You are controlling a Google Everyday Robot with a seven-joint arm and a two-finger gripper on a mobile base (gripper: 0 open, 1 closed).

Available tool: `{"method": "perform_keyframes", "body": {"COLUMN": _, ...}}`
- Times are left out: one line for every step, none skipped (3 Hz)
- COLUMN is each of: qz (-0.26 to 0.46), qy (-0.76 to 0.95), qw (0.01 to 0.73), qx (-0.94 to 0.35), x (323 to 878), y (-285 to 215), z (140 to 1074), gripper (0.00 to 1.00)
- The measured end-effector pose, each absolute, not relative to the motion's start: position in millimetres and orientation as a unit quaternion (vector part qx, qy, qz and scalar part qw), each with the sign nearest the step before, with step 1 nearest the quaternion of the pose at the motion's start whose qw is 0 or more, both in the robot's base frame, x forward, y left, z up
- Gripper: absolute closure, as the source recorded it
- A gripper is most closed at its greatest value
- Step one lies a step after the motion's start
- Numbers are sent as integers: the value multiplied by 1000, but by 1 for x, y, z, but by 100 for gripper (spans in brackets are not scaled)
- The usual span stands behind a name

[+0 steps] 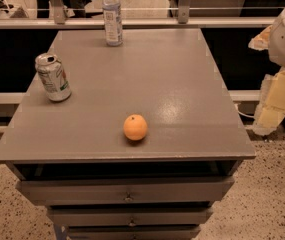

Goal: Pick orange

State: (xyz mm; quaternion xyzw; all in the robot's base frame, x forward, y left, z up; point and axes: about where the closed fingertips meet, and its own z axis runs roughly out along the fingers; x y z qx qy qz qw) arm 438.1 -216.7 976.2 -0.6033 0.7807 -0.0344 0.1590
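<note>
- The task looks barely begun. The orange [135,127] sits untouched on the grey cabinet top [182,79], close to the near edge and about mid-width.
- The gripper [278,100] hangs at the right margin, beyond the top's right edge and well apart from the fruit. It is plainly not holding the orange, but I cannot tell whether it is released or clenched.
- By my judgement, reaching over, grasping and lifting all remain.
- The top is flat with a faint sheen. A soda can [53,77] stands at the left and a water bottle [112,15] at the far edge, both well apart from the orange.
- Drawers [127,190] sit below, on a speckled floor [272,204], with a rail [147,22] behind.
</note>
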Motion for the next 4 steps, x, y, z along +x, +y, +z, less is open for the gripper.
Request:
{"method": "perform_keyframes", "body": {"qz": -34, "qy": 781, "qw": 159, "qx": -603, "x": 438, "y": -217, "z": 976, "gripper": 0}}
{"method": "perform_keyframes", "body": {"qz": -15, "qy": 782, "qw": 167, "qx": -600, "x": 444, "y": -204, "z": 963, "gripper": 0}}
{"method": "perform_keyframes", "body": {"qz": 24, "qy": 779, "qw": 189, "qx": -597, "x": 448, "y": -171, "z": 940, "gripper": 0}}
{"method": "perform_keyframes", "body": {"qz": 71, "qy": 774, "qw": 221, "qx": -589, "x": 458, "y": -124, "z": 914, "gripper": 0}}
